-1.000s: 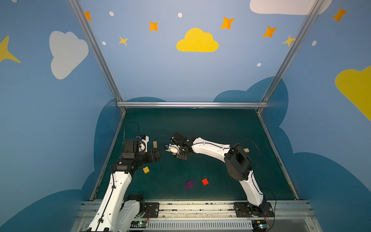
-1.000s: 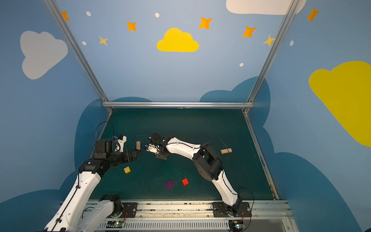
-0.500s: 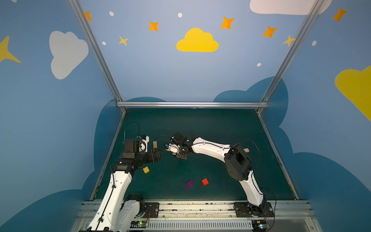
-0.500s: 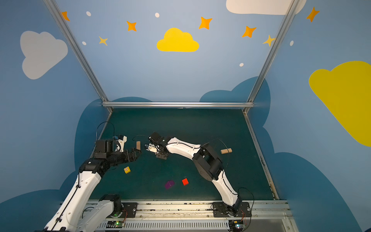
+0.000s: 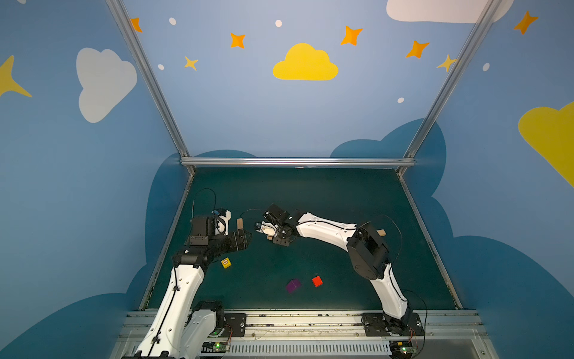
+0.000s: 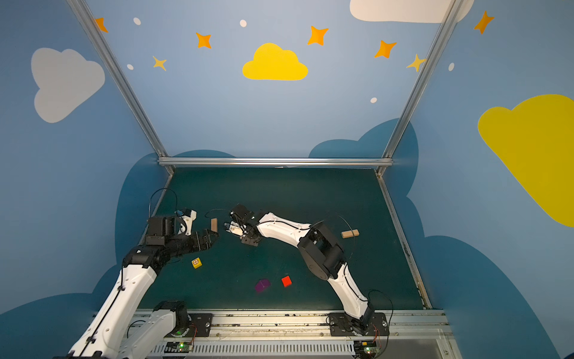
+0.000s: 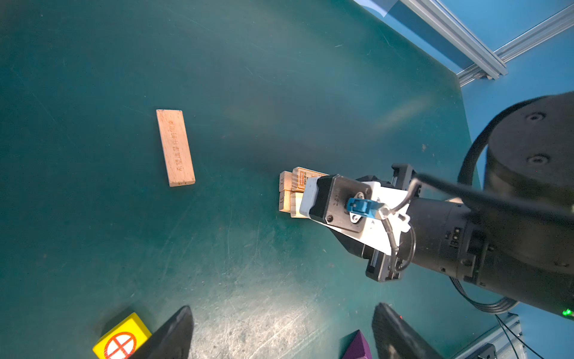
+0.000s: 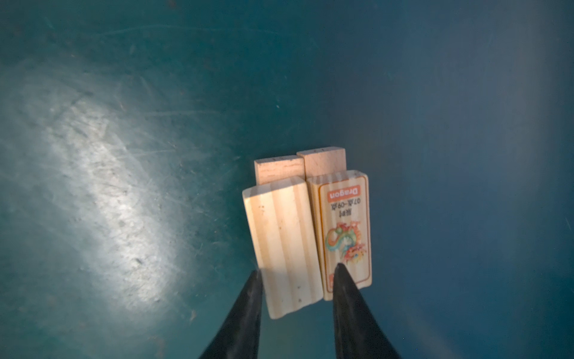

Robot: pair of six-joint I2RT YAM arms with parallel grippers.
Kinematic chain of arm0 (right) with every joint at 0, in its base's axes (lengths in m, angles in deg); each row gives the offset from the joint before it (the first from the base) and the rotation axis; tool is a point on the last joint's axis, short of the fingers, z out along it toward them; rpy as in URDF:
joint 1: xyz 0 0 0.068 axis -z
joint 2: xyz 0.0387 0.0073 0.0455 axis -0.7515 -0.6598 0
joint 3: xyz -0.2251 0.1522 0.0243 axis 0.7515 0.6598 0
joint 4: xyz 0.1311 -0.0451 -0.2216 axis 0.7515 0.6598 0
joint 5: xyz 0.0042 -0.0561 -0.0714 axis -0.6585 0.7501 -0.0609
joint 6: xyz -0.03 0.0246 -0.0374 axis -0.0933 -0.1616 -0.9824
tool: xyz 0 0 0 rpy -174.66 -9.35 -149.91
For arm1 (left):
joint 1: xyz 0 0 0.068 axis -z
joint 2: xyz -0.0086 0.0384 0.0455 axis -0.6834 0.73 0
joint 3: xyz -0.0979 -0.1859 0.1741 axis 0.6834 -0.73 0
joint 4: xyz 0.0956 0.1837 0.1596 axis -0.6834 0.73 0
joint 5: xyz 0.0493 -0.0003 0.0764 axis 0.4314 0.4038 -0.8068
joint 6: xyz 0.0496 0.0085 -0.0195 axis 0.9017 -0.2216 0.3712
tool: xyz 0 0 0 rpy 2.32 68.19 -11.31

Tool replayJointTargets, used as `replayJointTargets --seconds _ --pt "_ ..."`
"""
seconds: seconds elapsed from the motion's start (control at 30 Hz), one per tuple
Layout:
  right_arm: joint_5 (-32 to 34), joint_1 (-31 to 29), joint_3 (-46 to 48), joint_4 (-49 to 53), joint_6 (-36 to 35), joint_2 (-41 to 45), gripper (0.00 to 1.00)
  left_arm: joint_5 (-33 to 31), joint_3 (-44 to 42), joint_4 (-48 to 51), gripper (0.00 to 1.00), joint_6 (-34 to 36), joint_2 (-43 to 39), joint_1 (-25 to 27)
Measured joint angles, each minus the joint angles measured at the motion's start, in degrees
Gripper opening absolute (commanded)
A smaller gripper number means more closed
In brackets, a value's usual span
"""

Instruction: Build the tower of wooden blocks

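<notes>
At the left, the left gripper (image 5: pixel 245 240) hovers well above the tabletop (image 5: pixel 310 192) with its jaws spread wide and nothing between them. A loose plank (image 7: pixel 175 147) lies flat just beside it, and the yellow cube (image 5: pixel 226 263) sits nearer the robot's base.

Toward the middle stands the tower (image 8: pixel 279 171), so far only two low layers. Two planks lie side by side, and a plain plank (image 8: pixel 282 245) and a dragon-printed plank (image 8: pixel 346 223) lie on top of them. The right gripper (image 8: pixel 297 269) is over the near end of the plain plank with a finger on either side. I cannot tell whether it pinches the plank or has let go. The plain plank sits slightly askew to its neighbour.

The step in hand looks like seating this second layer. The next move likely calls for a straight lift clear, without dragging that plank, then a fetch of another piece.

Further right the purple cube (image 5: pixel 293 285) and red cube (image 5: pixel 317 281) lie close together, well apart from the tower. A far plank (image 6: pixel 350 233) lies behind the right arm's elbow, which may hinder reaching it.
</notes>
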Motion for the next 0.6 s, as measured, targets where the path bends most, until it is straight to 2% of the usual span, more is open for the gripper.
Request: replayJointTargets --seconds 0.17,0.3,0.5,0.6 --pt "-0.39 0.0 0.0 -0.35 0.13 0.04 0.36 -0.02 0.0 0.0 0.89 0.0 0.02 0.0" --pt "-1.55 0.11 0.61 -1.14 0.7 1.4 0.39 -0.35 0.0 0.0 0.85 -0.5 0.42 0.0" --pt "-4.2 1.25 2.16 -3.23 3.28 8.24 0.4 -1.44 0.02 0.02 0.87 -2.25 2.43 0.24" --pt "-5.6 2.95 5.11 -4.72 5.75 13.7 0.41 -3.28 0.13 0.17 0.89 -3.19 3.41 2.21"
